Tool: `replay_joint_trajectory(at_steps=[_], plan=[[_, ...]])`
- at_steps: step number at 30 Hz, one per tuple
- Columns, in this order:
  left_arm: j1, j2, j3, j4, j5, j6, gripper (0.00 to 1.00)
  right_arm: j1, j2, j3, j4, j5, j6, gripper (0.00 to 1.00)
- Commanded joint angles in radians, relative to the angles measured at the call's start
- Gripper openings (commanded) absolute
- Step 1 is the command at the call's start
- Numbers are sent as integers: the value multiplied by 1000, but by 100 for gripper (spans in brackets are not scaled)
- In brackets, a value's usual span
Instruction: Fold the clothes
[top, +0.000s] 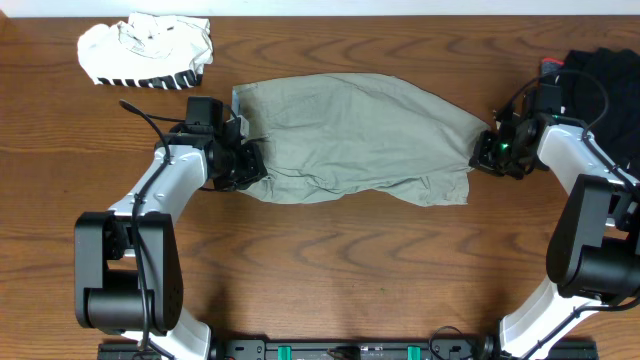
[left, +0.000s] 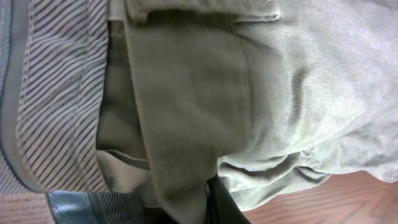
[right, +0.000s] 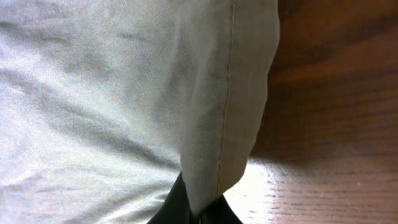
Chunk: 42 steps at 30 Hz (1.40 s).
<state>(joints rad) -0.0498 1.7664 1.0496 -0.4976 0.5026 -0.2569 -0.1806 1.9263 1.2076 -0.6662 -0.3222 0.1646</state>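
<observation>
A light khaki-grey garment (top: 355, 135) lies spread across the middle of the wooden table. My left gripper (top: 243, 162) is shut on its left end, where the waistband and striped inner lining (left: 56, 106) fill the left wrist view; khaki cloth (left: 186, 124) is pinched between the dark fingers (left: 224, 205). My right gripper (top: 487, 150) is shut on the garment's right edge. There a seamed hem (right: 221, 124) runs down between its black fingers (right: 171, 208).
A white garment with black stripes (top: 148, 50) lies crumpled at the back left. A black garment (top: 605, 85) sits at the right edge behind the right arm. Bare wood (top: 330, 270) stretches in front of the khaki garment.
</observation>
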Motion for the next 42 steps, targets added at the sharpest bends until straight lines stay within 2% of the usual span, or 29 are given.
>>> replay_joint_trajectory(at_steps=[1, 19, 32, 42], plan=[[-1, -30, 5, -16, 10, 13, 6, 4, -16, 38, -21, 4, 14, 1], [-1, -626, 10, -164, -74, 35, 6, 4, -379, 72, -112, 13, 22, 1], [-2, -872, 51, -224, -73, 8, 6, 4, -642, 72, -189, 38, 26, 1], [-2, -958, 75, -261, -74, -11, 6, 4, -678, 72, -262, 38, 46, 1]])
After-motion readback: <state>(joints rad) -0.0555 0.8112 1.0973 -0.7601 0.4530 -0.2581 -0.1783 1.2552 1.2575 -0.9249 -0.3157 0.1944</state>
